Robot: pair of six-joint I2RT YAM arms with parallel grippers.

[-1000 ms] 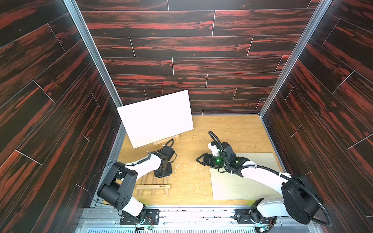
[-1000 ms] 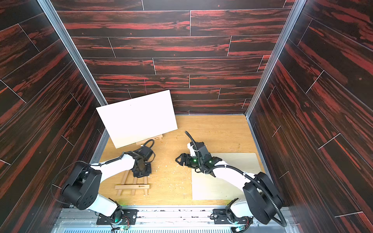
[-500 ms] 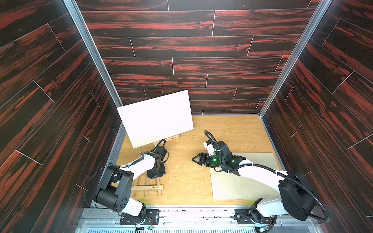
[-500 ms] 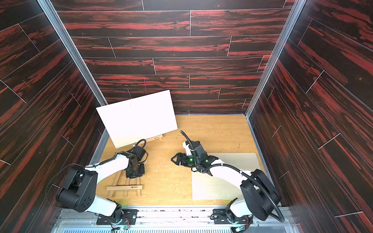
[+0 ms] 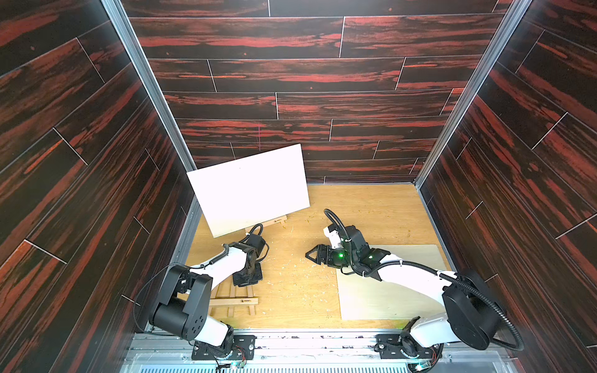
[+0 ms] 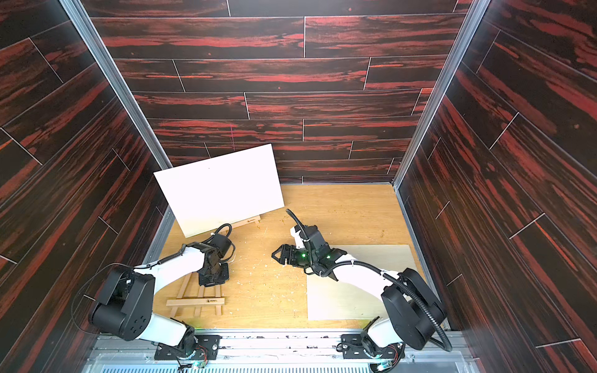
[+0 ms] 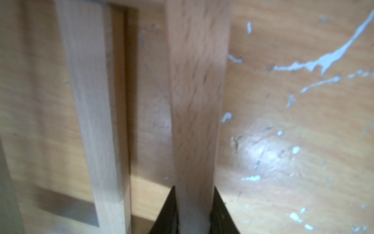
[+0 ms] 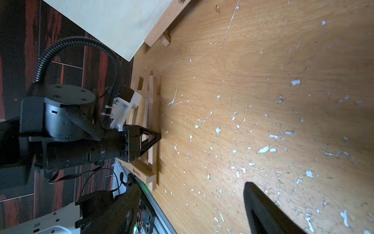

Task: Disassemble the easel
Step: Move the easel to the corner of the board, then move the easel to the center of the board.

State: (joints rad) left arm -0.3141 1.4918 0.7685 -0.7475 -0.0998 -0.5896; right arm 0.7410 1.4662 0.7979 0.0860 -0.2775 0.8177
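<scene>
A small wooden easel [image 5: 233,301] [image 6: 195,302] lies flat on the floor at the front left. My left gripper [image 5: 247,279] [image 6: 213,279] points down onto its upper part. In the left wrist view the left gripper [image 7: 193,188] is shut on one upright bar [image 7: 197,85], with a black jaw tight against each side. The right wrist view shows the same grip [image 8: 154,138] on the flat easel [image 8: 152,113]. My right gripper [image 5: 311,255] [image 6: 277,255] [image 8: 192,194] hovers over the mid floor, open and holding nothing, pointing toward the left arm.
A second easel [image 5: 275,222] [image 6: 249,222] [image 8: 166,22] stands at the back left and carries a large white canvas [image 5: 248,187] [image 6: 219,187]. A pale plywood board [image 5: 387,290] [image 6: 349,300] lies flat at the front right, under the right arm. Paint flecks dot the floor.
The left gripper has carried the flat easel a little to the left. The right gripper has shifted slightly left and stayed open.
</scene>
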